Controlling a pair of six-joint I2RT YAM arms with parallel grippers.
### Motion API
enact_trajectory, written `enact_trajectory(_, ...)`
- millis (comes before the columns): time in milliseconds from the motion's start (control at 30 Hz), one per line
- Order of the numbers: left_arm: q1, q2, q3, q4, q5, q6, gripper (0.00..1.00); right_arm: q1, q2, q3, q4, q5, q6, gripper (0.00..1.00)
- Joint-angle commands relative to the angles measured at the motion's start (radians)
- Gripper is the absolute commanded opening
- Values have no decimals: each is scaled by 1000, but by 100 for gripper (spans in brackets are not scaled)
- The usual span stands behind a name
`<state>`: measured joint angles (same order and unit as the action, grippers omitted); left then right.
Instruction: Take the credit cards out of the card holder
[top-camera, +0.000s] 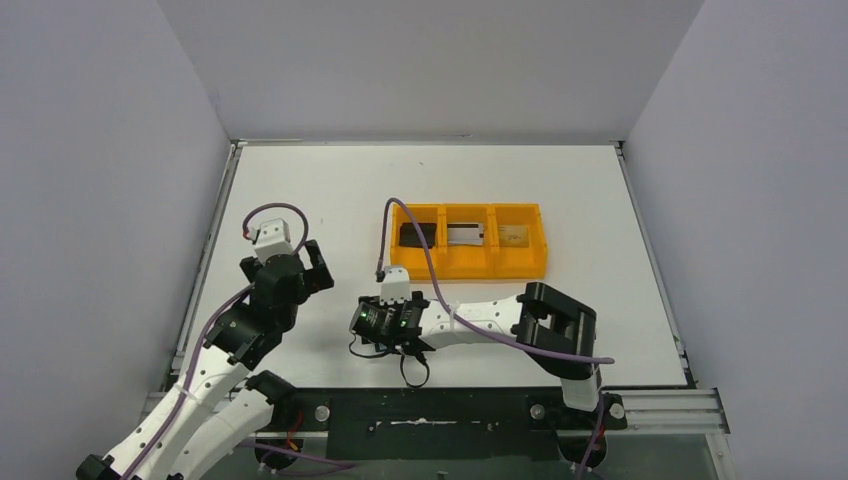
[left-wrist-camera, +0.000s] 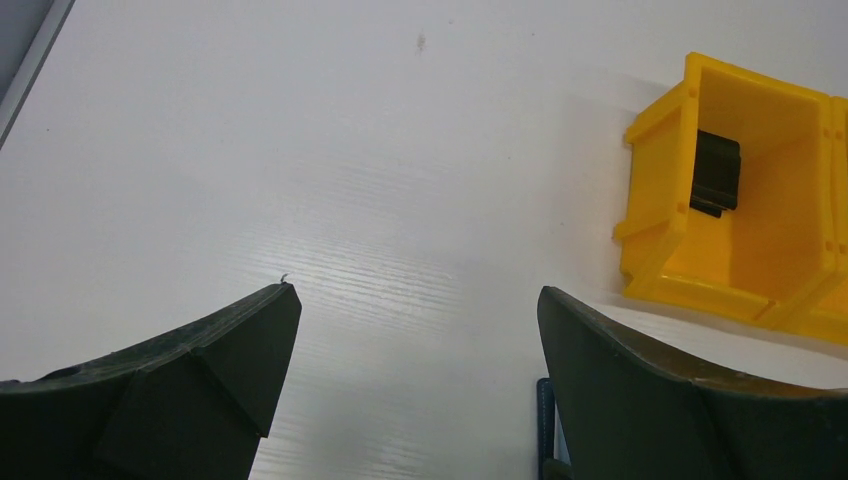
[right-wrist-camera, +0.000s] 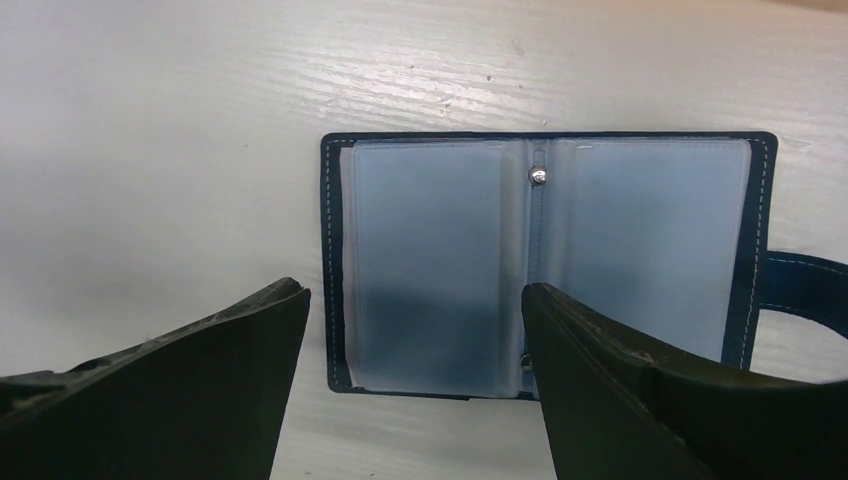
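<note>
Under the wide-spread right tool (right-wrist-camera: 415, 292) lies the open navy bifold card holder (right-wrist-camera: 540, 260), tab cut off. Three flat cards, black (top-camera: 418, 236), silver-grey (top-camera: 465, 235), gold-tan (top-camera: 513, 236), sit in one orange tray (top-camera: 465, 268); left tool (left-wrist-camera: 417, 292) wide too.

The whole table (top-camera: 330, 190) is taken in by the top external view. It is set high above and behind the arm bases and is faced down toward the far edge, so everything is seen from far off.

The left wrist view is held well above the surface, left of centre. It is faced past the left gripper (left-wrist-camera: 417, 292) toward the left end compartment of the orange tray (left-wrist-camera: 650, 200), which is shared with the top view.

The right wrist view is pointed almost straight down at very close range. The open card holder (right-wrist-camera: 430, 260), toward the near edge, is framed by the right gripper (right-wrist-camera: 415, 290); in the top view that patch is covered by the wrist itself.
</note>
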<state>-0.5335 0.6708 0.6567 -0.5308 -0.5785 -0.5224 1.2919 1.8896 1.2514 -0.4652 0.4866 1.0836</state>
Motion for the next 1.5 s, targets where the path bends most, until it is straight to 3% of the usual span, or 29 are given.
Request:
enact_trajectory(0,10,6,25,14,-42,-25,91,-6,36,47,-56,-3,-15,79)
enact_trajectory(200,15,8,22,20,-28,-21,91,-25,84,48,-64,-40,-27,72)
enact_trajectory(400,18,12,22,23,-16,-17,91,-33,87,48,-73,-45,-24,55)
enact_trajectory(533,21,11,21,26,-10,-15,91,-40,46,4,8,-79,-47,44)
enact_trajectory(667,23,13,19,31,-2,-12,91,-62,-21,-61,144,-150,-80,41)
enact_trajectory(933,29,18,18,35,13,-8,91,-136,-127,-195,372,-306,-71,47)
enact_trajectory(1100,30,15,17,37,17,-7,91,-153,-128,-211,381,-331,-59,45)
enact_trajectory(1467,31,18,15,41,26,-3,91,-156,-110,-200,352,-330,-50,54)
